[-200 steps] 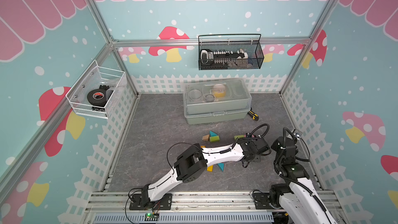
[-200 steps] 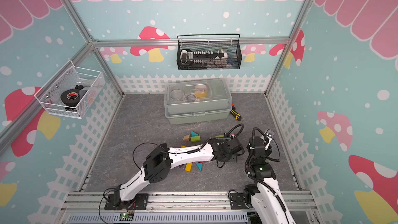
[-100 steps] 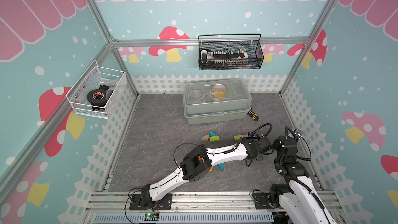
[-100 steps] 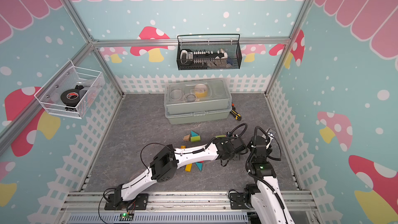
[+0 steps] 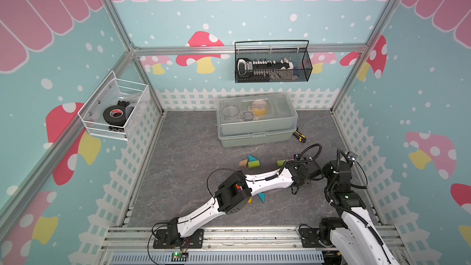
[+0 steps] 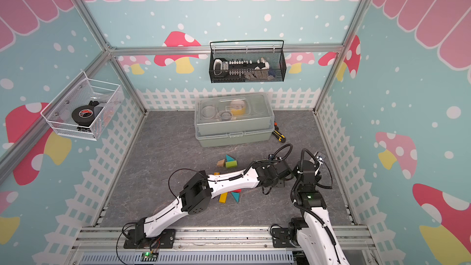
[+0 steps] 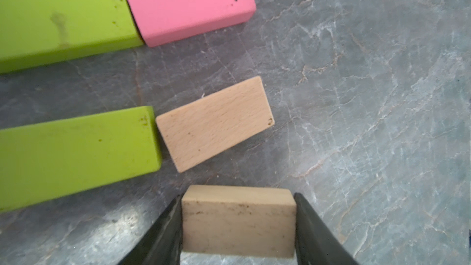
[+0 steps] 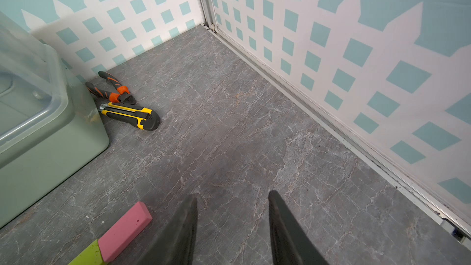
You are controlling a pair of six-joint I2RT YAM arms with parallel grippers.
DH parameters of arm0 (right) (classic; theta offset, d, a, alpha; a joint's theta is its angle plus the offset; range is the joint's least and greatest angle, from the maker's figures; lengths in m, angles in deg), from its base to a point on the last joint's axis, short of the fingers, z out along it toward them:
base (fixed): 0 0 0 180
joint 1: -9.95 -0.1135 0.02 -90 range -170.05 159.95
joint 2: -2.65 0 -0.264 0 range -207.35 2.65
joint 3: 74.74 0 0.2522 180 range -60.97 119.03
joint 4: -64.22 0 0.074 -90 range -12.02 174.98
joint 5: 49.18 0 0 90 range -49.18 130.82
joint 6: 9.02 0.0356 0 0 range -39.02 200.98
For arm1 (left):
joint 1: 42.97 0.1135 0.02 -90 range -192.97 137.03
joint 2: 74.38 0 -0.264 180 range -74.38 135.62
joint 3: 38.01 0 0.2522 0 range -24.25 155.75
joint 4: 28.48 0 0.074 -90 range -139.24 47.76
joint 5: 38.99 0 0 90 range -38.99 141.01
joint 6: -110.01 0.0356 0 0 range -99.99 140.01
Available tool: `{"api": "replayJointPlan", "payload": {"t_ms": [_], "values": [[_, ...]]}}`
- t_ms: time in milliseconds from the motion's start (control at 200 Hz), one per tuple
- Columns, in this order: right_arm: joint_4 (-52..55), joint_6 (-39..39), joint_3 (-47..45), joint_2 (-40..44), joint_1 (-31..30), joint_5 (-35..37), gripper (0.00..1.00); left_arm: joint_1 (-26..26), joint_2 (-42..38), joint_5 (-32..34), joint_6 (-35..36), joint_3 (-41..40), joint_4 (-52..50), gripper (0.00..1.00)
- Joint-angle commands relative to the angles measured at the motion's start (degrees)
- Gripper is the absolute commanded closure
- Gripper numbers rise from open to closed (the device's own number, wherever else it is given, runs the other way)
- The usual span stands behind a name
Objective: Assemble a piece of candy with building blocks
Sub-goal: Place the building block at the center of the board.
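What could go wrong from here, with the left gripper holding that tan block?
1. The held tan block in the left gripper is right beside a loose tan block and a green bar; setting it down could knock them askew.
2. In both top views the left wrist sits close to the right arm; either one moving could clip the other.

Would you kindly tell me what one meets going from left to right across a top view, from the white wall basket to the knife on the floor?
white wire basket → tan block → green block → utility knife. Wider things overlapping these are left out.
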Motion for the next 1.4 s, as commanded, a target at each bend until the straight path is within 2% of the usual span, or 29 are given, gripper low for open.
{"api": "replayJointPlan", "payload": {"t_ms": [0,455,840,1026,1221,1396], "values": [[-0.9,1.0,0.9,-0.3,0.5,-0.4,0.54,0.2,1.9,-0.2,-0.4,1.4,-1.4,0.41],[-1.0,0.9,1.6,-2.0,0.8,-1.7,0.54,0.2,1.9,-0.3,0.2,1.6,-1.4,0.32],[-0.9,0.6,1.7,-2.0,1.1,-2.0,0.54,0.2,0.4,0.5,0.7,0.8,-1.4,0.31],[0.1,0.7,2.4,-1.7,1.2,-2.3,0.53,-0.6,-4.3,2.4,3.2,-2.5,-1.4,0.31],[2.1,0.3,3.4,-0.1,1.2,-2.4,0.53,-1.6,-11.9,5.6,3.9,-10.6,-0.8,0.31],[3.0,-2.6,4.2,1.3,1.3,-7.0,0.51,-1.5,-19.9,7.5,7.1,-17.9,0.2,0.31]]}}
